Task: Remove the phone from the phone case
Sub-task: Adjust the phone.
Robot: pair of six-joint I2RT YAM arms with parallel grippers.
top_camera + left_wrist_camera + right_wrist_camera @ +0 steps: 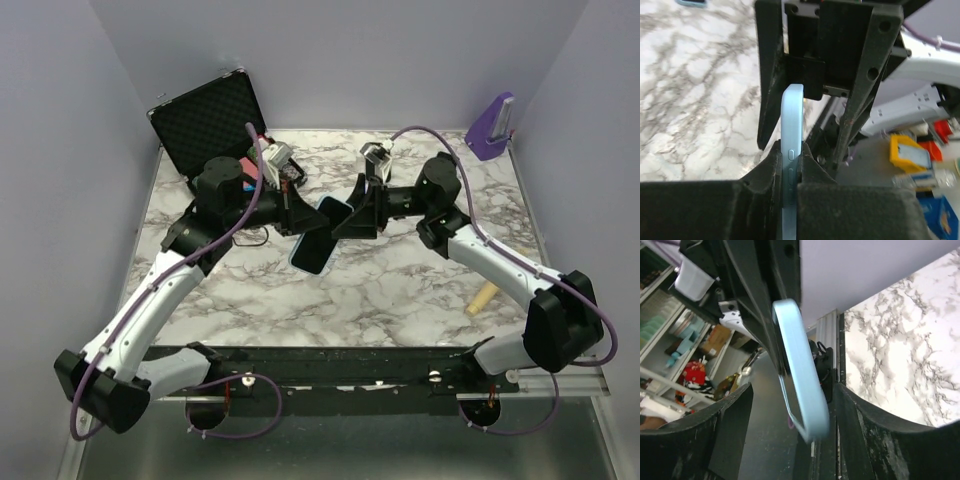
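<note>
Top external view: the marble tabletop (pixel 400 290) fills most of the shot, and both arms reach in from the near edge to meet over the middle. The left arm (pixel 160 290) comes up from the bottom left, the right arm (pixel 500 265) from the bottom right.

Back left there's an open black box (pixel 205 120) with a foam lining. The light blue phone case (pixel 312 250) is up off the tabletop, right between the two wrists.

On the left wrist cam the left fingers (pixel 762 175) are pinched tight on the case's edge (pixel 791 115). On the right wrist cam the right fingers (pixel 730 425) are spread wide either side of the case (pixel 800 370), gaps on both sides. The phone's still in it.

There's a purple thing (pixel 492 125) in the back right corner and a little wooden stick (pixel 482 298) lying by the right arm.
</note>
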